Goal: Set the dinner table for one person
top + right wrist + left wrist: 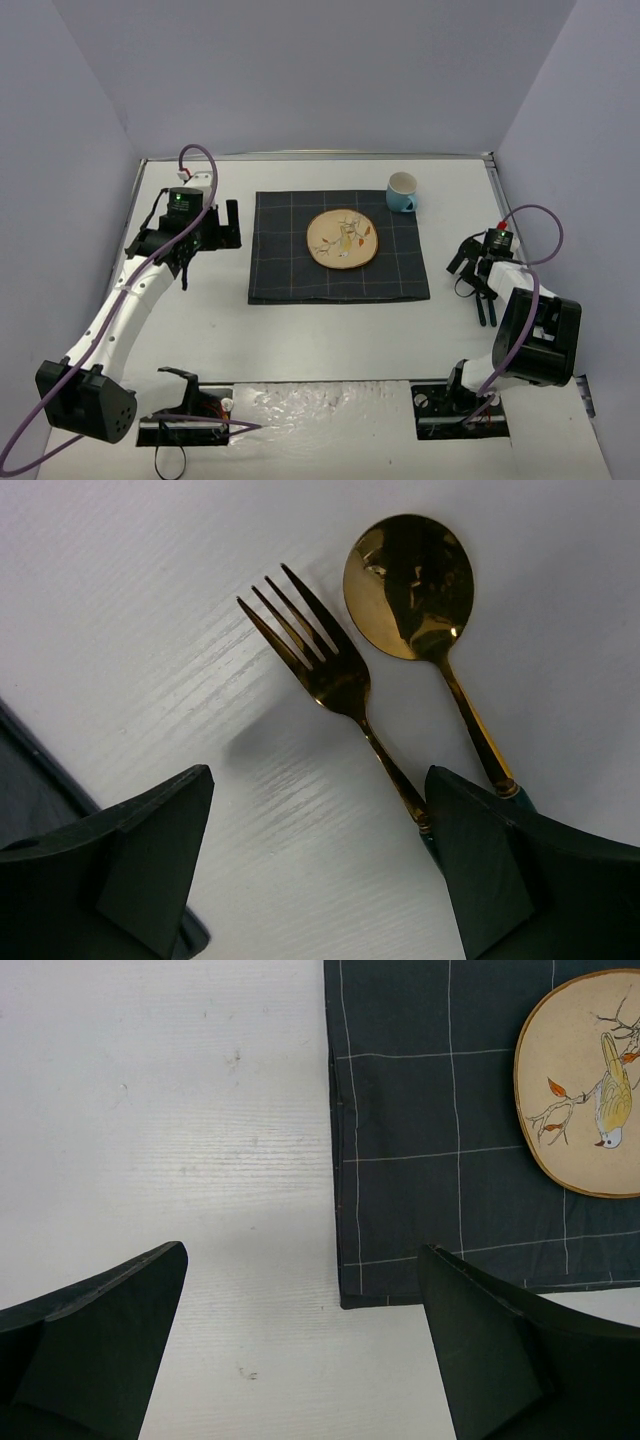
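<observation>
The white dinner table [330,335] carries a navy grid mat [290,270] with a round bird-painted plate [343,240] on it and a blue mug [402,192] at its far right corner. A gold fork [320,660] and gold spoon [410,575] lie side by side on the bare table right of the mat; their dark handles show in the top view [486,308]. My right gripper [320,772] hangs open just above them [466,268], the fork's handle running under its right finger. My left gripper [302,1250] is open and empty over the mat's left edge [219,220].
Grey walls enclose the table on three sides. In the left wrist view the mat's corner [400,1210] and part of the plate [585,1080] lie ahead of the fingers. The mat's edge [30,790] shows at the left of the right wrist view.
</observation>
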Controlling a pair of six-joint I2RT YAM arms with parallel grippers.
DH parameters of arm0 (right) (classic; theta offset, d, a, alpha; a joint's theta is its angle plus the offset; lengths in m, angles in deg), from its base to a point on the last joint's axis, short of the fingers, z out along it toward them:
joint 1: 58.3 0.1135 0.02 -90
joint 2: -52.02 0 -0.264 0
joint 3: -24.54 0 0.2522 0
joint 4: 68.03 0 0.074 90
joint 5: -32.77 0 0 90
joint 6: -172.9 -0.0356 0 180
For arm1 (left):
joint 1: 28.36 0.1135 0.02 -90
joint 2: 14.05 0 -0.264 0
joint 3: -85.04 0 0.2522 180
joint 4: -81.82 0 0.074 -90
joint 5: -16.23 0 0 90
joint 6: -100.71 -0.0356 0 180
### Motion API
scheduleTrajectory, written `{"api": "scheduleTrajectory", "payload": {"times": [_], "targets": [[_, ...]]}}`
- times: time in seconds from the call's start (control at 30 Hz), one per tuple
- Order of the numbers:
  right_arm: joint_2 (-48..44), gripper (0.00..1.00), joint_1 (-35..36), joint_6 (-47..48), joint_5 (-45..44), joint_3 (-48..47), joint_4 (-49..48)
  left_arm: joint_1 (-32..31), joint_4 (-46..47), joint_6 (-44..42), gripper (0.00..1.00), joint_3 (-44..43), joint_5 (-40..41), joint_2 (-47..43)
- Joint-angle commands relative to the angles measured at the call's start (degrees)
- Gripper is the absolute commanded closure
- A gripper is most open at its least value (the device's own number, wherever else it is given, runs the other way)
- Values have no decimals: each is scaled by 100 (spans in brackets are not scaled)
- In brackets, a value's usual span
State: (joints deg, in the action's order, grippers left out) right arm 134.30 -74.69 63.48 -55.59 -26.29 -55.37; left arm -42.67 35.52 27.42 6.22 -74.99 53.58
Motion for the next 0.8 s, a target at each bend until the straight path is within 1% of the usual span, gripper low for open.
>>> {"api": "scheduleTrajectory", "payload": {"times": [0.0,0.2,0.23,0.4,0.5,0.57,0.63,0.77], "targets": [[257,17,-47,63,303,-277,-31,-21,160,-36,3,-278,3,8],[403,23,4,110,636,-318,-184,-20,152,-45,3,-279,17,27],[406,25,26,105,645,-329,-212,-20,152,-45,3,-276,17,35],[469,40,202,81,603,-438,-218,-20,160,-36,3,-271,-10,65],[502,47,251,108,475,-452,-185,-20,160,-37,3,-262,-9,66],[551,53,259,165,401,-493,-112,-20,160,-45,3,-262,-1,66],[614,61,280,187,371,-542,-83,-20,160,-45,3,-262,-8,66],[815,73,303,226,386,-656,-44,-20,160,-36,3,-255,-36,75]]}}
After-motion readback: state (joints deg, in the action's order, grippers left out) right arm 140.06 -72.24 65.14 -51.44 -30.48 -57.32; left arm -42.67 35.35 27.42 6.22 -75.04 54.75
